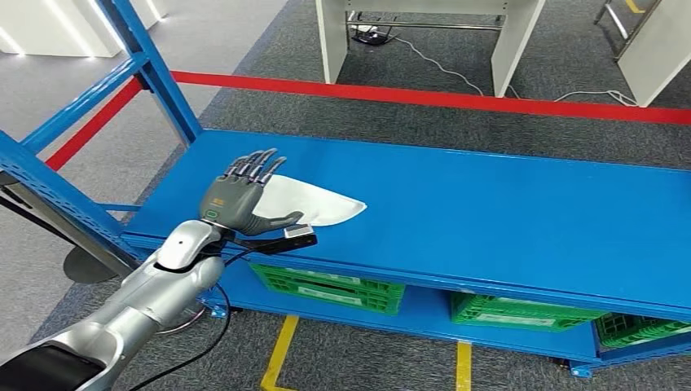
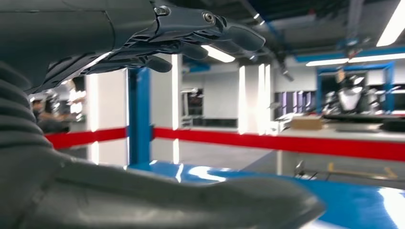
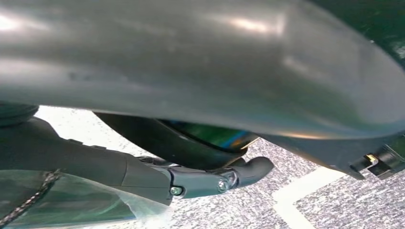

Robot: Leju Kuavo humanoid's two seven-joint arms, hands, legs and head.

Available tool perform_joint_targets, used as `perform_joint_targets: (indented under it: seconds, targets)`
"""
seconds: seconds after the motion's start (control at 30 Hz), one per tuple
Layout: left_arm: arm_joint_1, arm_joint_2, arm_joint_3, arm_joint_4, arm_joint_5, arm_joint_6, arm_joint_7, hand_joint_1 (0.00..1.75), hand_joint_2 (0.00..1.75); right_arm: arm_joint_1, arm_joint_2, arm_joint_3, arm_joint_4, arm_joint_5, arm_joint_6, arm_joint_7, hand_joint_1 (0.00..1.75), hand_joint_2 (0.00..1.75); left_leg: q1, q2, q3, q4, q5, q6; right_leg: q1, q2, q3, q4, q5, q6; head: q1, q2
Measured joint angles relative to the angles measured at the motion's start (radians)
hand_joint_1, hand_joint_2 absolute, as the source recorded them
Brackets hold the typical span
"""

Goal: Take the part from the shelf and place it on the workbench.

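A flat white part [image 1: 326, 208] lies on the blue shelf [image 1: 489, 212], near its front left. My left hand [image 1: 240, 195] hovers over the part's left end with fingers spread and thumb out to the side, holding nothing. In the left wrist view the left hand [image 2: 95, 191] shows thumb and fingers [image 2: 191, 33] wide apart above the shelf surface [image 2: 353, 200]. My right hand [image 3: 200, 181] hangs over the grey floor, fingers extended beside a clear plastic film [image 3: 81, 200]. Whether it grips that film is unclear.
Blue shelf uprights [image 1: 159, 73] rise at the left. Green crates [image 1: 326, 285] sit on the lower shelf level. A red barrier tape [image 1: 424, 96] runs behind the shelf, with white table legs [image 1: 505, 41] and cables beyond. Yellow floor marks [image 1: 281, 350] lie in front.
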Motion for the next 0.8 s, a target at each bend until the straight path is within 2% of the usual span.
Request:
perform_joint_targets:
  seconds: [0.07, 0.1, 0.13, 0.17, 0.2, 0.27, 0.3, 0.33, 0.43, 0.47, 0.53, 0.6, 0.63, 0.67, 0.7, 0.73, 0.8]
  targets:
    - [0.0, 0.0, -0.002, 0.0, -0.001, 0.004, 0.0, 0.0, 0.0, 0.001, 0.0, 0.0, 0.0, 0.0, 0.0, 0.0, 0.0, 0.0, 0.0, 0.0, -0.056, 0.127, -0.063, -0.005, 0.001, 0.0, 0.001, -0.001, 0.0, -0.007, -0.001, 0.0]
    - [0.001, 0.0, -0.003, 0.0, -0.001, 0.005, 0.0, 0.0, 0.0, 0.002, 0.0, 0.0, 0.0, 0.0, 0.001, 0.0, 0.0, 0.0, 0.0, 0.0, -0.085, 0.19, -0.086, -0.005, 0.003, 0.001, 0.001, -0.001, 0.0, -0.009, -0.001, 0.0]
    - [0.001, 0.0, -0.005, 0.0, -0.002, 0.005, 0.0, 0.0, 0.0, 0.003, 0.0, 0.0, 0.0, 0.0, 0.001, 0.0, 0.0, 0.0, 0.0, 0.0, -0.102, 0.227, -0.092, -0.004, 0.005, 0.001, 0.002, 0.0, -0.001, -0.01, -0.001, 0.0]
    - [0.001, 0.0, -0.006, 0.0, -0.003, 0.006, 0.0, 0.0, 0.0, 0.003, 0.0, 0.0, 0.0, 0.0, 0.001, 0.0, 0.0, 0.0, 0.0, 0.0, -0.102, 0.226, -0.077, -0.001, 0.007, 0.002, 0.003, 0.0, -0.001, -0.01, -0.001, 0.0]
    - [0.001, 0.0, -0.008, 0.0, -0.005, 0.006, 0.0, 0.0, 0.0, 0.004, 0.0, 0.0, 0.0, 0.0, 0.001, 0.0, 0.0, 0.0, -0.001, -0.001, -0.085, 0.186, -0.046, 0.003, 0.009, 0.003, 0.006, 0.0, -0.002, -0.011, -0.001, 0.0]
    - [-0.002, 0.0, -0.011, -0.001, -0.009, 0.007, 0.0, 0.0, 0.0, 0.003, 0.001, 0.0, 0.0, 0.0, 0.003, 0.0, 0.0, 0.0, -0.005, -0.001, -0.024, 0.053, 0.024, 0.018, 0.013, 0.005, 0.009, 0.0, -0.004, -0.01, 0.0, 0.0]
    - [-0.004, 0.0, -0.013, -0.001, -0.011, 0.006, 0.0, 0.0, 0.0, 0.003, 0.001, 0.0, 0.0, 0.0, 0.003, 0.0, 0.0, 0.0, -0.008, -0.002, 0.0, -0.001, 0.04, 0.024, 0.015, 0.006, 0.008, 0.001, -0.005, -0.008, 0.0, 0.0]
    - [-0.005, 0.0, -0.016, -0.003, -0.012, 0.004, 0.0, 0.0, 0.0, 0.003, 0.001, 0.0, 0.0, 0.0, 0.004, 0.0, 0.0, 0.0, -0.01, -0.002, 0.013, -0.032, 0.045, 0.028, 0.016, 0.006, 0.005, 0.002, -0.005, -0.005, 0.0, 0.0]
    - [-0.007, -0.001, -0.028, -0.011, -0.019, -0.006, -0.002, 0.0, 0.0, 0.003, 0.001, 0.0, 0.0, 0.0, 0.006, 0.0, 0.0, 0.0, -0.009, -0.002, 0.018, -0.054, 0.041, 0.034, 0.016, 0.005, -0.001, 0.003, -0.007, 0.01, -0.001, 0.0]
    - [-0.008, -0.001, -0.034, -0.015, -0.021, -0.011, -0.003, 0.0, 0.0, 0.003, 0.001, 0.0, 0.0, 0.0, 0.006, 0.0, 0.0, 0.0, -0.007, -0.001, 0.021, -0.059, 0.043, 0.037, 0.015, 0.004, -0.007, 0.013, -0.016, 0.017, 0.0, 0.0]
    - [-0.014, -0.001, -0.05, -0.022, -0.024, -0.03, -0.005, 0.0, 0.87, 0.002, 0.0, 0.0, 0.0, 0.001, 0.006, 0.001, 0.0, 0.0, -0.002, 0.0, 0.025, -0.066, 0.047, 0.044, 0.012, 0.004, -0.044, 0.09, -0.06, 0.029, 0.002, 0.0]
    - [-0.019, 0.002, -0.071, -0.025, -0.02, -0.072, -0.006, 0.0, 1.75, -0.001, -0.001, 0.0, 0.0, 0.001, 0.006, 0.0, 0.0, 0.0, -0.001, 0.001, 0.025, -0.065, 0.046, 0.047, 0.009, 0.003, -0.102, 0.214, -0.113, 0.038, 0.004, 0.0]
    - [-0.021, 0.005, -0.083, -0.025, -0.015, -0.097, -0.006, 0.0, 1.75, -0.003, -0.002, 0.0, 0.0, 0.001, 0.006, 0.0, 0.0, 0.0, -0.001, 0.001, 0.025, -0.065, 0.046, 0.047, 0.008, 0.003, -0.122, 0.255, -0.123, 0.042, 0.003, 0.0]
    - [-0.022, 0.01, -0.095, -0.025, -0.007, -0.124, -0.007, 0.0, 1.75, -0.004, -0.003, 0.0, 0.0, 0.001, 0.006, 0.0, 0.0, 0.0, -0.001, 0.001, 0.025, -0.065, 0.046, 0.047, 0.007, 0.002, -0.127, 0.264, -0.115, 0.044, 0.004, 0.0]
    - [-0.023, 0.016, -0.107, -0.027, 0.001, -0.147, -0.01, 0.0, 1.75, -0.005, -0.004, 0.0, 0.0, 0.001, 0.006, 0.0, 0.0, 0.0, 0.0, 0.001, 0.026, -0.064, 0.045, 0.046, 0.005, 0.002, -0.113, 0.234, -0.089, 0.046, 0.004, 0.0]
    - [-0.024, 0.022, -0.118, -0.029, 0.009, -0.165, -0.013, 0.0, 1.75, -0.004, -0.004, 0.0, 0.0, 0.002, 0.007, 0.0, 0.0, 0.0, 0.0, 0.0, 0.026, -0.062, 0.044, 0.043, 0.002, 0.0, -0.084, 0.173, -0.053, 0.046, 0.003, 0.0]
    - [-0.029, 0.036, -0.135, -0.034, 0.028, -0.19, -0.022, 0.0, 1.75, -0.003, -0.004, 0.0, 0.0, 0.003, 0.009, -0.001, 0.0, 0.0, -0.003, -0.001, 0.024, -0.056, 0.04, 0.034, 0.0, -0.002, -0.024, 0.054, -0.011, 0.044, 0.004, 0.0]
